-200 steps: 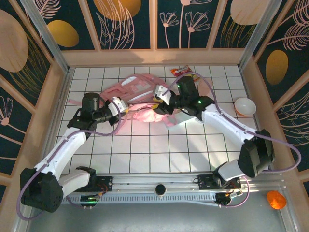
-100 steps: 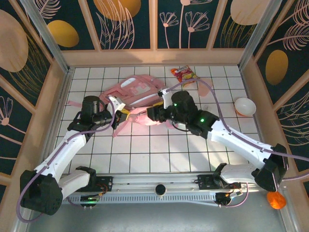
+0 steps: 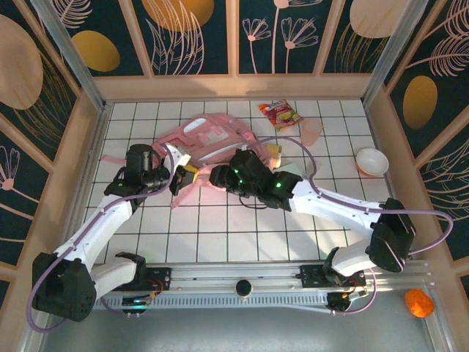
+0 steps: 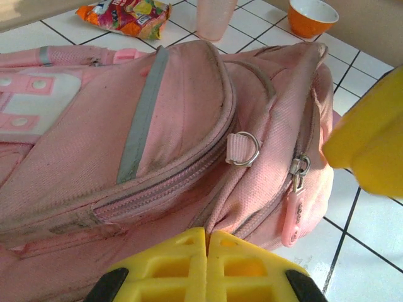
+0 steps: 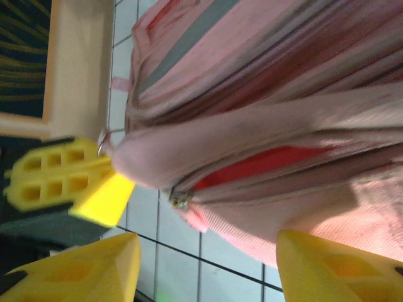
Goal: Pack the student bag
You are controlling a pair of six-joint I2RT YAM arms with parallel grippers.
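Student bag point(image 3: 209, 136): lies flat at far centre of the table, long axis left to right. Left gripper point(image 3: 183, 174): clenched, tips at the bag's near-left edge; whether it pinches fabric cannot be told. Right gripper point(image 3: 218, 176): jaws parted, empty, just near of the bag and facing its part-open zip point(image 5: 181, 199). Judged the arm nearer the opening.

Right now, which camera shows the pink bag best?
The left wrist camera: the student bag is close and sharp, zips and metal ring clear. The top camera shows it small, partly under the right arm. The right wrist camera shows it blurry and sideways.
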